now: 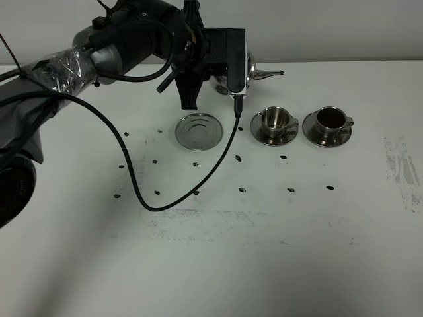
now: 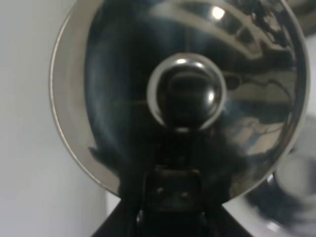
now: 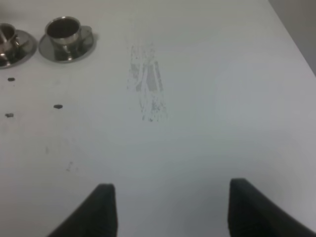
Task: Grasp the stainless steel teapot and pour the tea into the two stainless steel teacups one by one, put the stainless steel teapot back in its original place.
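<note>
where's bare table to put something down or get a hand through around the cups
Free: the wide front of the table, below the dark specks, and the stretch right of the right teacup out to the scuffed patch. The round dish is empty. Crowded: the two saucers sit almost rim to rim, with the teapot hanging just behind.

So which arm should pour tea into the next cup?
Left. The left pincer grips the teapot, spout toward the cups. The right pincer hangs open and empty over the table.
</note>
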Available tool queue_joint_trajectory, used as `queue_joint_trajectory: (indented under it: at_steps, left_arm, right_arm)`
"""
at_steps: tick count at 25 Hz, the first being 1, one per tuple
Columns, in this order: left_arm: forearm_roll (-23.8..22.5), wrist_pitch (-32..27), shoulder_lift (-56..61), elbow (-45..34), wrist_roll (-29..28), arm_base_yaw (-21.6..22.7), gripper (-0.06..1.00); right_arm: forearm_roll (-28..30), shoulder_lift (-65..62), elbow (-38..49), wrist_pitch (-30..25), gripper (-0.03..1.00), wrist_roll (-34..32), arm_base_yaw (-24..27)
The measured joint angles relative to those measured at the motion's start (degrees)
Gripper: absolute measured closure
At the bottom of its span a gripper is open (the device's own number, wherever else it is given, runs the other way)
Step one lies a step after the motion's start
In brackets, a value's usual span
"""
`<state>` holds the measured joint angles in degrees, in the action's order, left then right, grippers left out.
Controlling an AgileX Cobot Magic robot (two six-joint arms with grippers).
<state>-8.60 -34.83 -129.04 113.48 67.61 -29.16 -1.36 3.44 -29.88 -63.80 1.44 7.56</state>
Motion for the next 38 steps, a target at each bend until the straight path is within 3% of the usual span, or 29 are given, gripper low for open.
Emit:
queue_joint_trajectory:
  at_steps: [5, 12, 22, 38]
  left_arm:
    - [-1.65, 2.01, -1.11, 0.06, 8.00, 0.29, 0.77]
    - [-4.22, 4.14, -2.60, 0.06, 11.14, 0.33, 0.77]
    - [-6.76, 2.74, -6.14, 4.62, 13.64, 0.22, 0.77]
    - [-13.92, 1.73, -6.21, 4.79, 16.54, -2.77, 0.77]
  right_arm:
    - [0.00, 0.00, 0.00, 0.00, 0.48, 0.00, 0.00]
    - [0.00, 0.00, 0.00, 0.00, 0.48, 0.00, 0.00]
    - [0.00, 0.00, 0.00, 0.00, 0.48, 0.00, 0.00]
    - [0.00, 0.00, 0.00, 0.00, 0.48, 0.00, 0.00]
